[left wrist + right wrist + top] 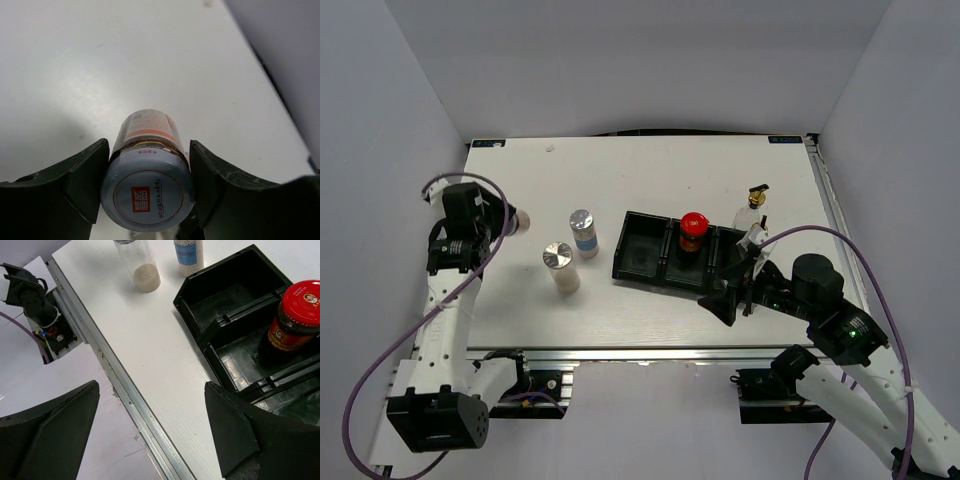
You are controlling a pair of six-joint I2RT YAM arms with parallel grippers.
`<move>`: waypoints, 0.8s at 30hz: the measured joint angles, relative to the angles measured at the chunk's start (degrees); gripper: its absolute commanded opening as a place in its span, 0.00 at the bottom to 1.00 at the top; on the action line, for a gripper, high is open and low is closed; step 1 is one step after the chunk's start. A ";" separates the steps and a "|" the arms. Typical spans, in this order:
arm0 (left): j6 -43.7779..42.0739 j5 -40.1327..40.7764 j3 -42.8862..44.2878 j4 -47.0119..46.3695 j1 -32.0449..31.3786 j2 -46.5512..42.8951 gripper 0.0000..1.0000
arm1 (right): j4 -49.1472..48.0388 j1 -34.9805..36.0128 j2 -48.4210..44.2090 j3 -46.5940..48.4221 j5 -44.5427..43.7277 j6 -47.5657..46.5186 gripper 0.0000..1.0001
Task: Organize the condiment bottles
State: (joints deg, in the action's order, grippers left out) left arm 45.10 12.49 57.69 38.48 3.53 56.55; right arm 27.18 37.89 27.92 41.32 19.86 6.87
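left of the black tray (645, 258), well apart from it, the top view shows the left claw (513, 222) raised off the table (650, 165) with the held shaker (524, 222) lying sideways in it, one end pointing toward the tray. between that claw and the tray stand two shakers upright: the blue-label shaker (583, 232) nearer the tray, the clear shaker (560, 267) just beside it on the near side. the red-capped jar (693, 230) stands in the tray's middle compartment. the glass bottle (755, 205) stands on the table just behind the tray's right end. a second glass bottle (753, 238) shows at the right end, partly hidden; its compartment cannot be confirmed. the right claw (735, 285) sits at the tray's near right corner.

left wrist view: the left claw (148, 150) is closed onto the held shaker (147, 175), both fingers (85, 180) touching its sides, its round end with a red mark facing the camera.

right wrist view: the right claw (150, 410) is spread wide with nothing between its fingers (250, 435), above the table edge beside the tray (225, 305). the red-capped jar (295, 315) is upright in the middle compartment, beyond the fingertips. the clear shaker (142, 267) and blue-label shaker (189, 255) stand past the tray's end.
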 measured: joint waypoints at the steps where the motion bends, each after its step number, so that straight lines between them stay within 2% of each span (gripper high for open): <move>1: 0.00 -1.07 1.70 -1.38 -0.26 0.76 0.00 | -0.02 0.00 0.07 0.00 0.22 0.00 0.89; 4: -0.70 -1.20 7.91 -5.77 -5.73 5.38 0.00 | -0.04 0.00 0.22 0.00 0.68 0.00 0.89; 7: -3.06 0.15 15.80 -8.41 -16.61 12.44 0.00 | -0.09 0.00 0.24 0.00 0.70 0.02 0.89; 12: -6.95 -4.92 25.14 -13.00 -29.35 24.68 0.00 | -0.15 0.02 0.22 0.00 0.42 0.02 0.89; 21: -14.84 -9.27 25.88 -12.15 -46.80 34.58 0.00 | -0.37 0.07 -1.25 0.00 3.78 -0.28 0.90; 24: -16.28 -10.62 25.90 -12.17 -50.45 35.74 0.00 | -0.63 0.07 -2.95 -0.02 6.64 -0.94 0.89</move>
State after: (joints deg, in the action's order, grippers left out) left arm 28.82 1.87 83.59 26.30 -46.92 92.29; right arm 26.55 37.95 24.97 41.30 26.50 5.93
